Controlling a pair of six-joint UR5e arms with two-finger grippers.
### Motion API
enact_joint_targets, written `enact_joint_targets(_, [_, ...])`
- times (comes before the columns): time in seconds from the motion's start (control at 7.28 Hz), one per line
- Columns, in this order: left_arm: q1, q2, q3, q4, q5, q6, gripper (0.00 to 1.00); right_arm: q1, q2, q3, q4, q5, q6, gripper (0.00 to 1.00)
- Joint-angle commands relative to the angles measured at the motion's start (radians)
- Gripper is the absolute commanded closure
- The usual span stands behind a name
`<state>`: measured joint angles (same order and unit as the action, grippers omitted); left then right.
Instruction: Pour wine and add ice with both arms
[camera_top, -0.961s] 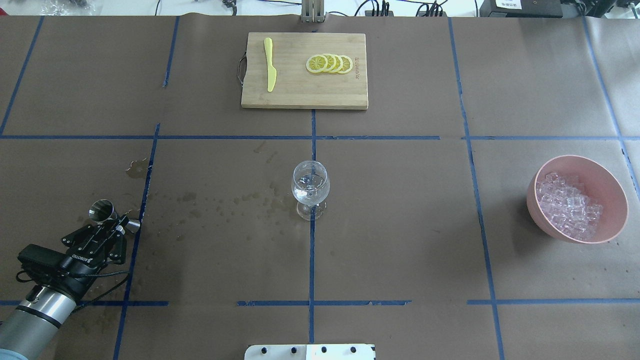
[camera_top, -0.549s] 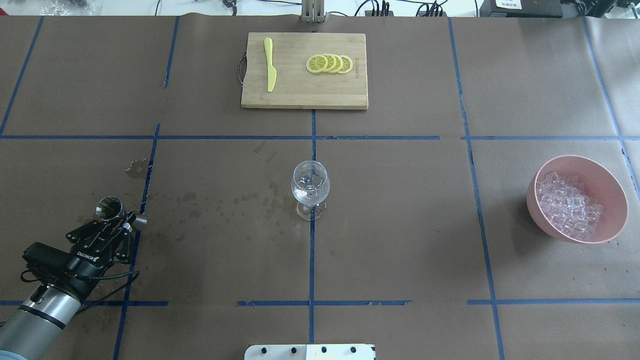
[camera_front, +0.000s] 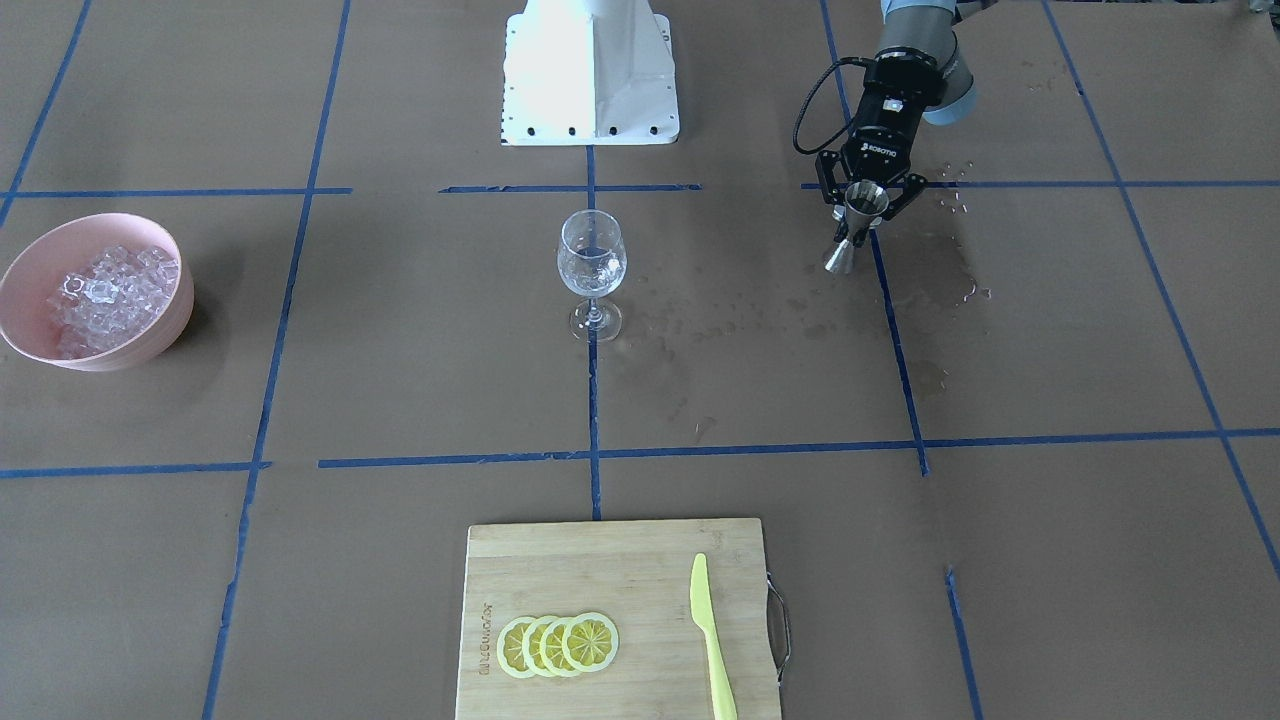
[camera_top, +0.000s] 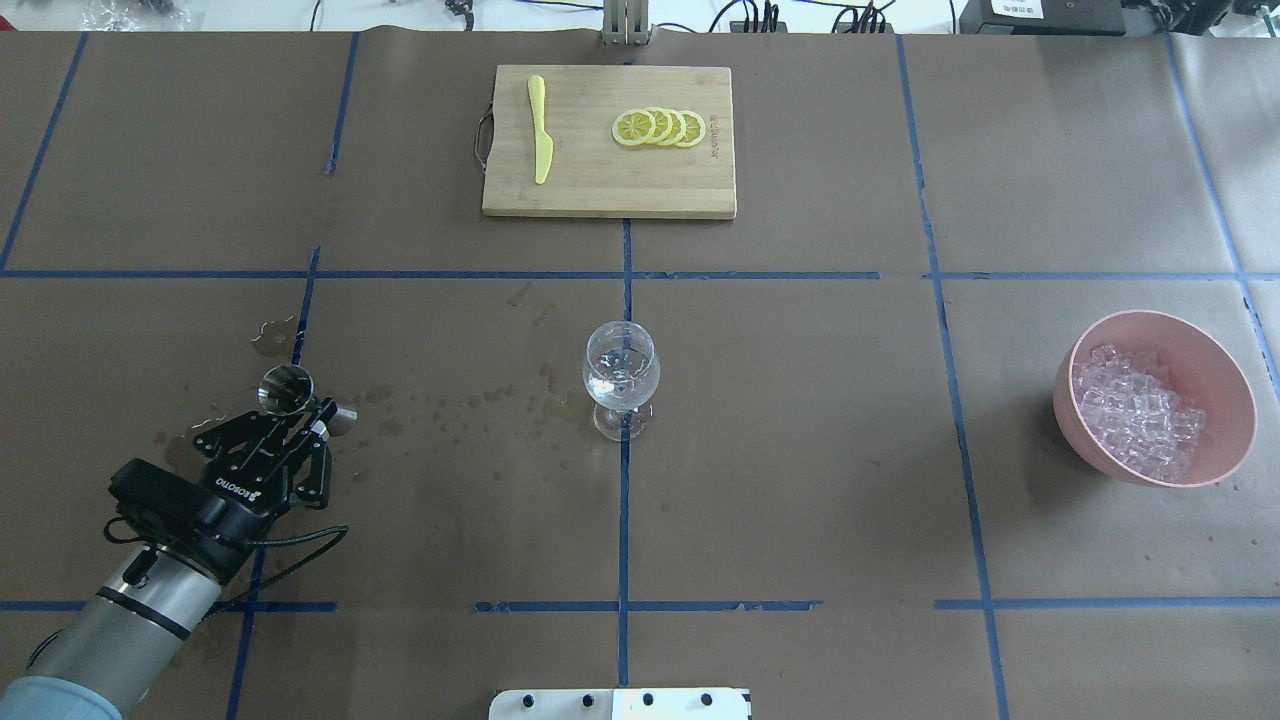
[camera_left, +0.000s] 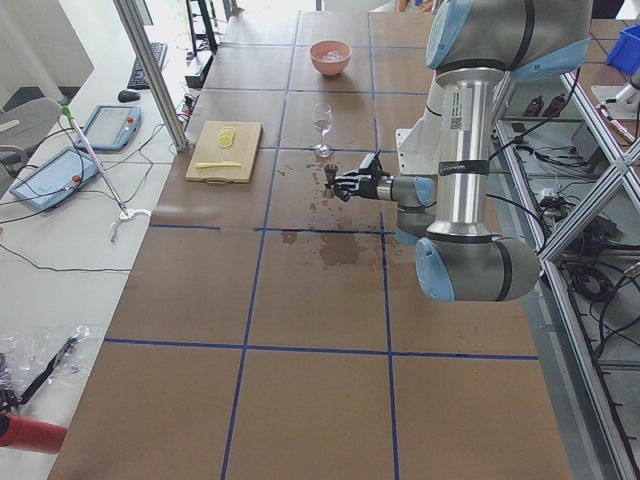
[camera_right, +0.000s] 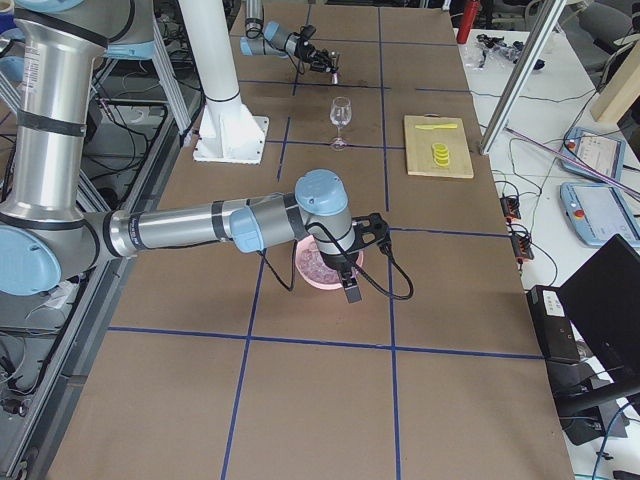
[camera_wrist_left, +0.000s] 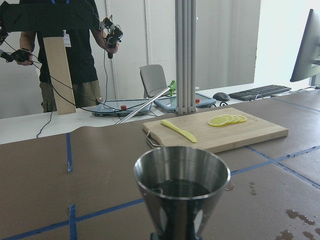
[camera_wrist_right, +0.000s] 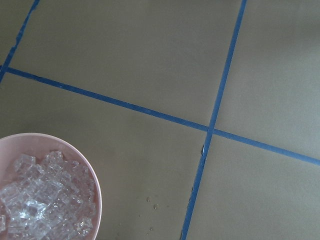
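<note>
Step (judged): wine leg, carrying the measure to the glass. No pour yet.
L gripper (camera_top: 312, 424): clamped on steel jigger (camera_top: 300, 398) at about its waist, held off the table.
Jigger pose: long axis near vertical, w/ slight lean in front view. Wide mouth up.
Wine (camera_wrist_left: 180, 188): dark pool low in the jigger cup. Surface looks level in L wrist view.
Key relation: wine glass (camera_top: 621, 380) lies to robot's right of L gripper, well apart, at table centre on the blue tape line. L arm is the nearer one and holds the load.
Glass pose: upright, stem vertical, mouth up. Glints inside; contents can't tell.
Ice (camera_top: 1140, 420): heaped in pink bowl (camera_top: 1160, 318), far on robot's right, well apart from glass.
R gripper: shows only in the right side view, by the bowl — wide open. R wrist cam looks down on bowl edge + ice.
Next (judged): slide rightward w/ axis kept upright, then tip mouth over the glass rim.
Risk: wet spots (camera_top: 450, 405) on paper btw gripper and glass — liquid slops easily, and the rim is narrow.
</note>
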<state>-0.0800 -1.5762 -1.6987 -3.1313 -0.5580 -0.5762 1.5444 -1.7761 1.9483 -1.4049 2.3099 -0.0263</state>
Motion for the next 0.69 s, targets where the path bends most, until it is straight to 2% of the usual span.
enact_joint_targets(0.0, [-0.047, -0.072, -0.001, 0.092, -0.062, 0.006, 1.00, 0.010, -0.002, 0.000, 0.000, -0.001, -0.001, 0.00])
enact_joint_targets(0.41, [-0.064, -0.250, -0.002, 0.348, -0.063, 0.024, 1.00, 0.020, -0.002, -0.002, 0.000, -0.003, -0.001, 0.00])
enact_joint_targets(0.55, [-0.069, -0.289, -0.009, 0.381, -0.063, 0.120, 1.00, 0.025, -0.002, -0.002, 0.000, -0.003, -0.001, 0.00])
